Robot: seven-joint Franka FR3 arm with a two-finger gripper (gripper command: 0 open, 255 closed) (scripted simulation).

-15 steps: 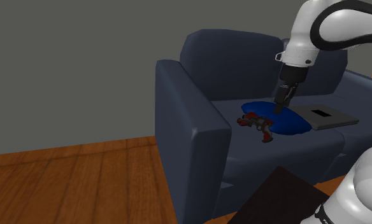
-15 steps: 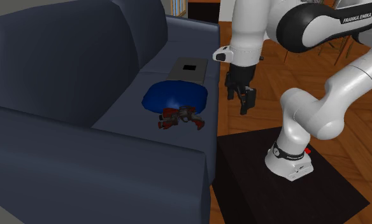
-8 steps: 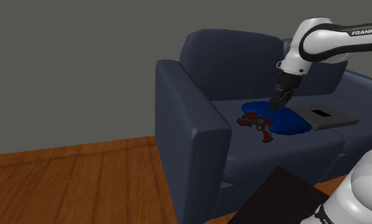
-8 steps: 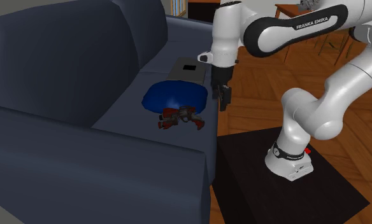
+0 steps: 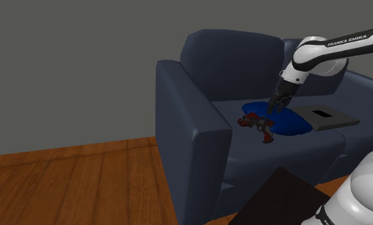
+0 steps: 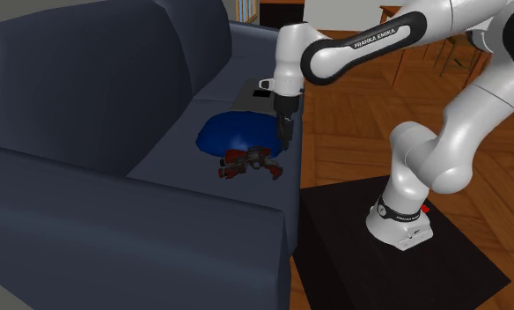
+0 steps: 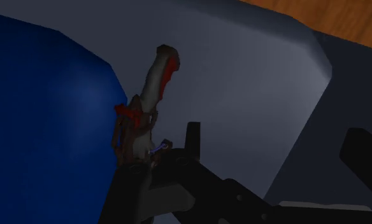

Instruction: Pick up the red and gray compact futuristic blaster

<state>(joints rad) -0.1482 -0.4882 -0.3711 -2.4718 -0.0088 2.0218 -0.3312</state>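
**A:** where's the red and grey toy blaster (image 5: pixel 258 124) at?

**B:** mid-frame, on the seat of the dark blue sofa (image 5: pixel 191 128), touching the rounded blue cushion (image 5: pixel 289 121). The black claw (image 5: pixel 272 108) hovers close above, fingers spread, holding nothing.

"FRANKA EMIKA" in white capitals, on the arm's dark forearm band (image 6: pixel 376 37) (legible in both exterior views)

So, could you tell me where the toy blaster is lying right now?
In the shoulder view the blaster lies on the sofa seat, against the left edge of the blue cushion, with the gripper poised close by.
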